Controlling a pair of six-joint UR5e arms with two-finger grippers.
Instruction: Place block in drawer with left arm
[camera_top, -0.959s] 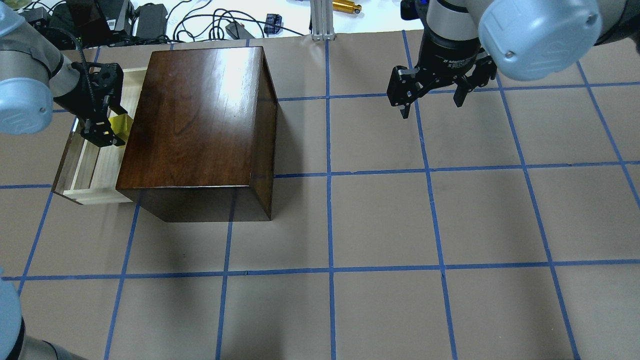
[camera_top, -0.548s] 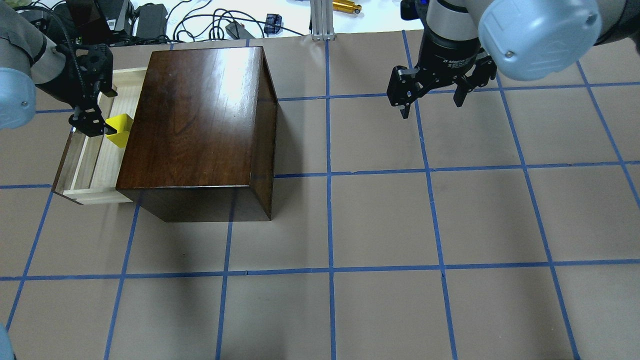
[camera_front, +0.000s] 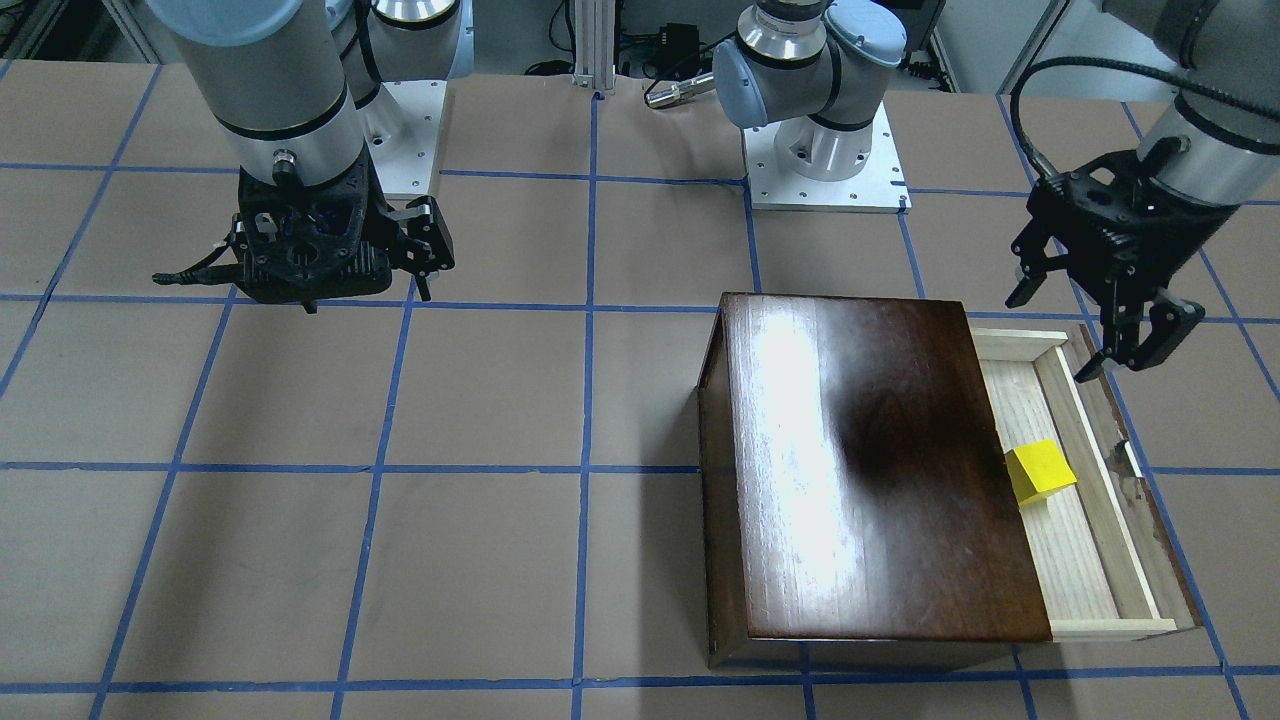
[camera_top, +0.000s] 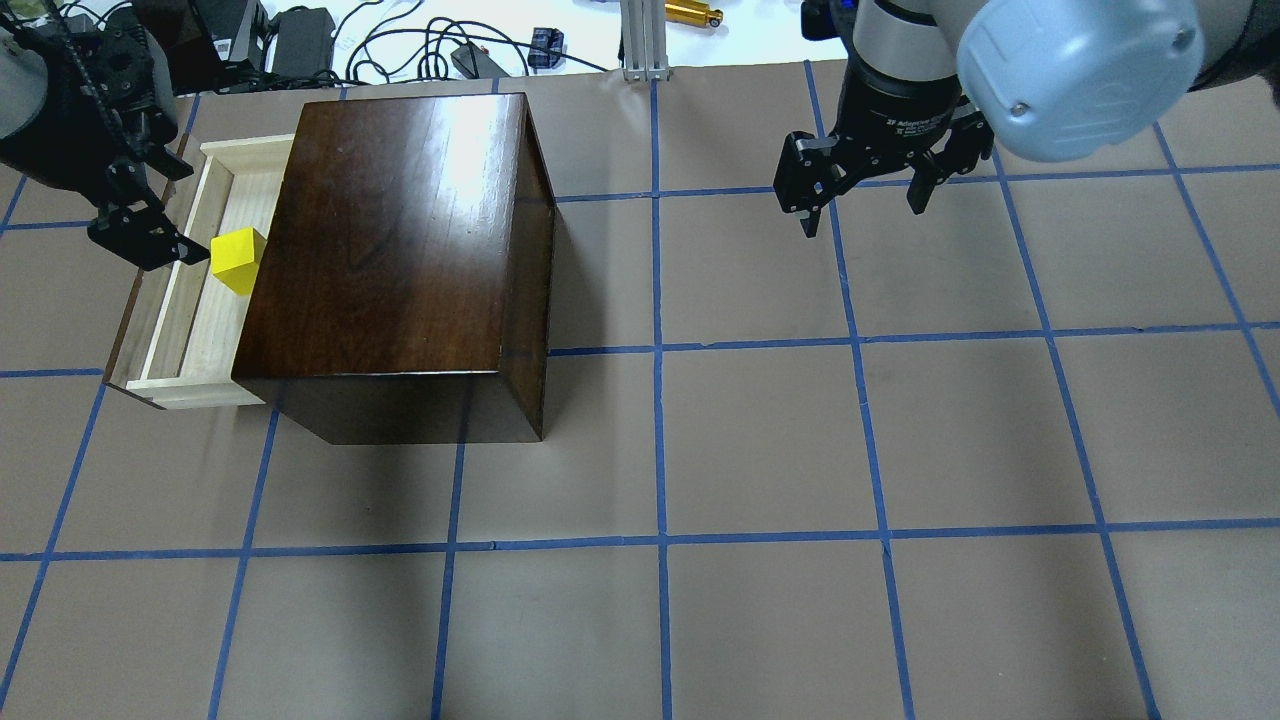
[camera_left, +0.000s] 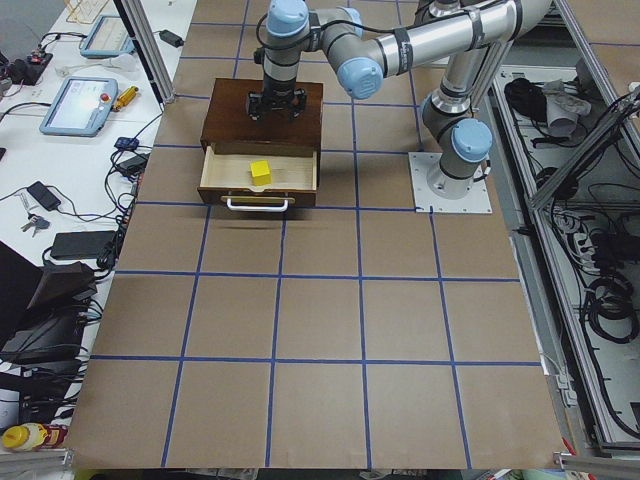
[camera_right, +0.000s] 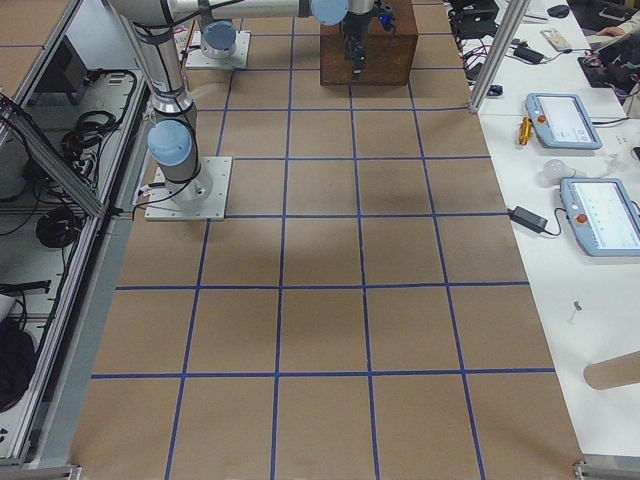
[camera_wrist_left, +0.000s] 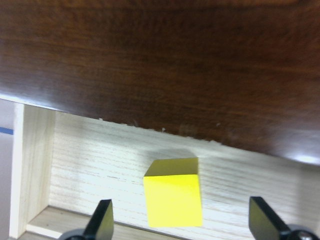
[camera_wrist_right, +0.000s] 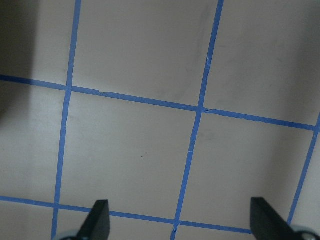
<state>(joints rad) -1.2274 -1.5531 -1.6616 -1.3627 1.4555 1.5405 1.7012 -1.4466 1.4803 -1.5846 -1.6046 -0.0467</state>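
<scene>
The yellow block (camera_top: 237, 260) lies on the floor of the open drawer (camera_top: 200, 335), close to the dark brown box (camera_top: 400, 230). It also shows in the front view (camera_front: 1040, 470) and the left wrist view (camera_wrist_left: 174, 192). My left gripper (camera_top: 165, 205) is open and empty, raised above the drawer's outer edge, apart from the block; in the left wrist view (camera_wrist_left: 182, 220) its fingertips (camera_wrist_left: 102, 222) straddle the block from above. My right gripper (camera_top: 862, 215) is open and empty, hovering over bare table far to the right.
The drawer sticks out of the box's left side, dark front panel (camera_front: 1165, 520) outermost. Cables and power bricks (camera_top: 300, 40) lie beyond the table's far edge, with an aluminium post (camera_top: 640, 40). The arm base plates (camera_front: 825, 160) sit at the robot's side.
My left gripper let go of the block in the drawer, opened, and rose up and away to the left. The block stays on the drawer floor. The right arm has not moved.
</scene>
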